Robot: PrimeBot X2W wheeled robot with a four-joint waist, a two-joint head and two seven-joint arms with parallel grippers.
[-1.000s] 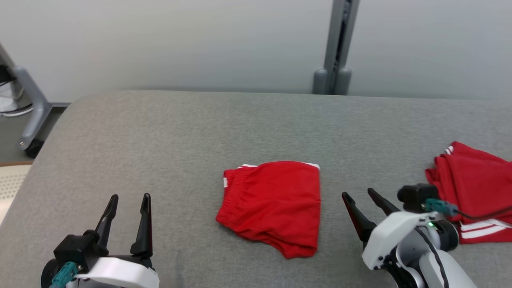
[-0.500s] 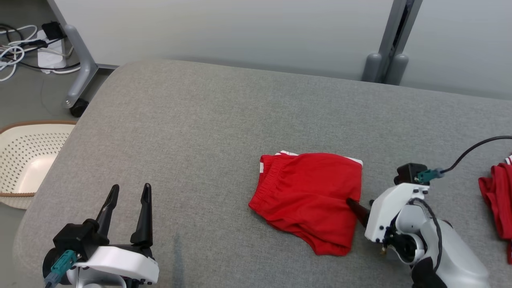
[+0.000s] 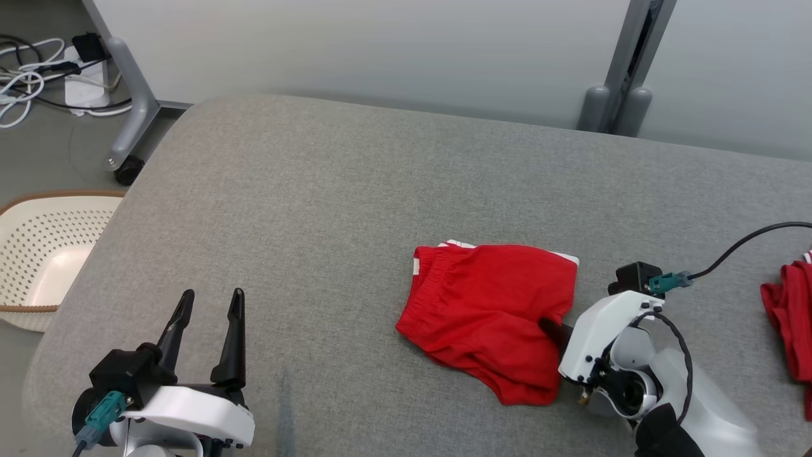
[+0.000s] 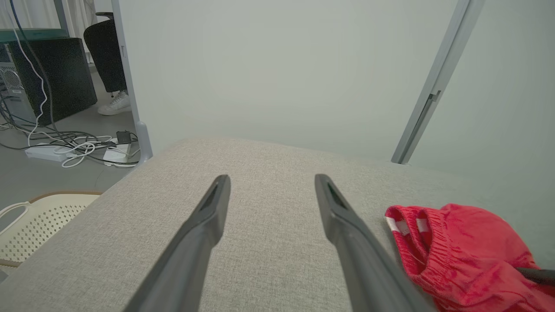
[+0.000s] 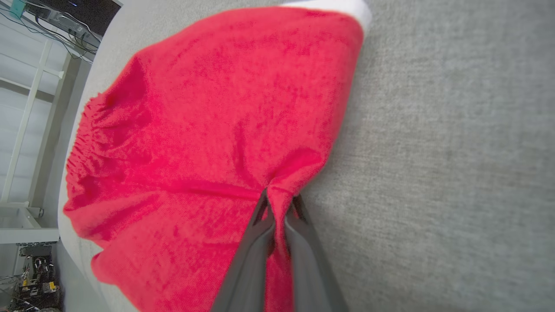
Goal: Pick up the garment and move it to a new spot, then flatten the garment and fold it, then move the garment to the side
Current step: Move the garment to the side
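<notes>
Red shorts (image 3: 488, 304) are clenched at one edge by the jaws of the right gripper (image 5: 279, 201) and are best slid aside slowly and flat, the jaws of the left gripper (image 3: 212, 295) being released.

Head camera looks down; wrist cameras sit low, all sharing the garment (image 3: 488, 317).

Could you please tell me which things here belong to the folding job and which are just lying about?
In the job: red shorts, on the grey table; right gripper, pinching their edge; left gripper, open, idle.
Lying about: second red garment; perforated basket; floor cables.
</notes>
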